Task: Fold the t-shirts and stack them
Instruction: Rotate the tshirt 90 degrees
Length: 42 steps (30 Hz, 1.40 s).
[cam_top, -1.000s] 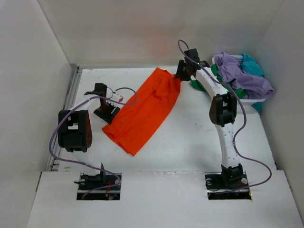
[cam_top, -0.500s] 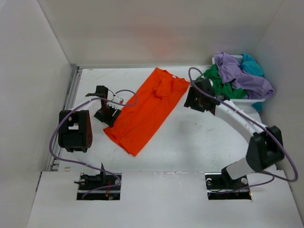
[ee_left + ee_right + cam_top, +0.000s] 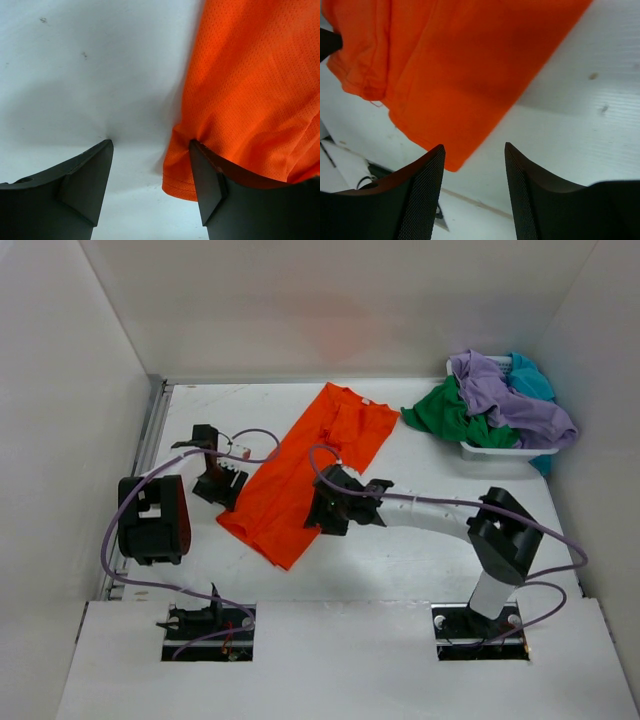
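Hovering R hand [image 3: 474, 146] over orange tee [image 3: 300, 475], L hand [image 3: 150, 142] at edge

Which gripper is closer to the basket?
Right. The right gripper is mid-table over the orange shirt's lower right edge, to the left of the basket. The left gripper is at the shirt's left edge, farther from the basket.

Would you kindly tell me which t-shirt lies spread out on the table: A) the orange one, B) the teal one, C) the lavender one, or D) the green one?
A: the orange t-shirt lies flat on the table, while the lavender t-shirt, teal t-shirt and green t-shirt are heaped at the white basket.
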Available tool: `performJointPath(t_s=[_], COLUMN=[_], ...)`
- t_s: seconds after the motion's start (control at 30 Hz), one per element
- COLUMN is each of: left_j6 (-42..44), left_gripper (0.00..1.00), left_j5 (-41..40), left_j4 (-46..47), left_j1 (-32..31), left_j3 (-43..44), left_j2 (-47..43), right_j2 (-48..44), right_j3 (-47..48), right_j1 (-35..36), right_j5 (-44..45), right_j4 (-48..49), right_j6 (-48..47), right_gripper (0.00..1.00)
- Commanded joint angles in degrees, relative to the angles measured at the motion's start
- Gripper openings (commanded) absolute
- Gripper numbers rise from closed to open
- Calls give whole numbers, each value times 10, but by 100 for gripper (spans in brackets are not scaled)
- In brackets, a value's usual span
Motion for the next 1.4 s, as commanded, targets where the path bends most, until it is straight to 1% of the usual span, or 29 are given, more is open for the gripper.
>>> performJointPath(t_s=[0.0, 0.1, 0.3, 0.43, 0.53, 0.67, 0.77, 0.87, 0.9, 0.97, 1.07, 1.13, 1.17, 1.2, 1.3, 1.37], left_j6=[-12, -14, -23, -21, -23, -25, -18, -11, -9, -9, -12, -7, -2, 8, 53, 95], left_gripper=[61, 61, 61, 62, 62, 62, 63, 63, 63, 62, 61, 62, 62, 62, 65, 68], left_j5=[20, 20, 23, 24, 25, 27, 30, 31, 31, 31, 28, 24, 22, 20, 6, -7], left_j4=[9, 15, 44, 53, 60, 67, 67, 67, 67, 67, 71, 77, 83, 90, 115, 135], left_j1=[0, 14, 25, 22, 22, 32, 36, 37, 37, 36, 42, 43, 44, 44, 42, 36], left_j3=[-23, -35, -54, -61, -57, -62, -73, -81, -83, -86, -90, -97, -103, -108, -122, -129], left_j2=[-28, -31, -64, -78, -83, -103, -127, -135, -135, -132, -147, -173, -191, -211, -276, -317], right_j2=[25, 42, 32, 62, 79, 82, 83, 97, 103, 114, 116, 101, 90, 79, 46, 26], right_j3=[29, 32, -31, -28, -27, -60, -60, -42, -37, -34, -54, -89, -111, -132, -181, -213], right_j1=[23, 41, 99, 132, 135, 133, 130, 125, 124, 125, 125, 125, 124, 124, 116, 111], right_j5=[-33, -40, -6, 4, 26, 51, 66, 69, 67, 62, 53, 53, 57, 59, 64, 59], right_j4=[31, 41, 60, 92, 99, 124, 121, 121, 121, 126, 133, 146, 153, 160, 172, 195], right_j6=[72, 101, 234, 299, 341, 402, 418, 410, 412, 419, 443, 460, 467, 468, 460, 437], right_gripper=[55, 54, 55, 55, 55, 53, 53, 52, 50, 41, 22, 8, 3, 0, 0, 0])
